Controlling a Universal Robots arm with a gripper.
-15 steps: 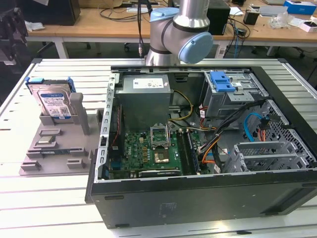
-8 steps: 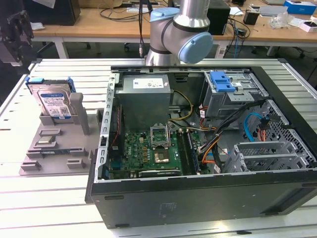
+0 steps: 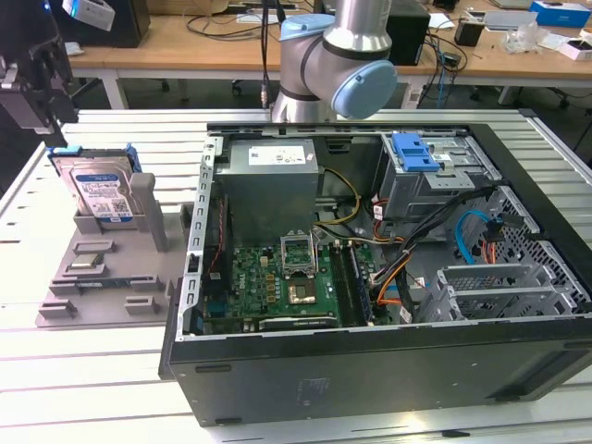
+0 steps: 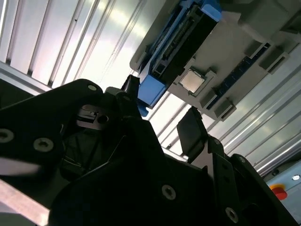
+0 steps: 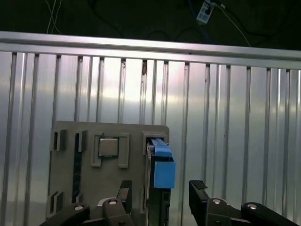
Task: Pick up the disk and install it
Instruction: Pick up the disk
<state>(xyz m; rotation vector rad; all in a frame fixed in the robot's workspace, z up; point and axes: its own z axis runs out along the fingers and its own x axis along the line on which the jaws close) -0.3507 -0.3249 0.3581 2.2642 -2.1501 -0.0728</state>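
Step in hand, as I judge it: the pick, w/ the grasp not yet made. The disk (image 3: 102, 192) stands on edge in a slot of the grey holder (image 3: 97, 277), at the holder's far end as the exterior view sees it. The holder lies on the ribbed metal bench (image 3: 74, 388), beside the open PC case (image 3: 370, 370), on the exterior view's left of it.

Claw (image 5: 161, 184): wide open, holding nothing. In the first wrist view its two fingers (image 5: 197, 186) sit one each side of the disk's top edge, w/ the blue rail (image 5: 163, 169) roughly centred in the gap. The second wrist view shows the same straddle, tips apart from the disk. Plenty of height is left above the holder.

Doing it well, IMO:
- Keep the gap centred on the disk so neither pad clips the rail or the holder's slot walls.
- Go in square to the holder. The disk is upright, so any tilt would prob. jam it in the slot.
- Take the flat faces low enough for a firm hold, but clear of the holder.
- Close gently. Metal faces are slick, and the label side may be too.
- Mind the chip (image 5: 108, 147) seated in the holder next to the disk, on the holder's flat part.
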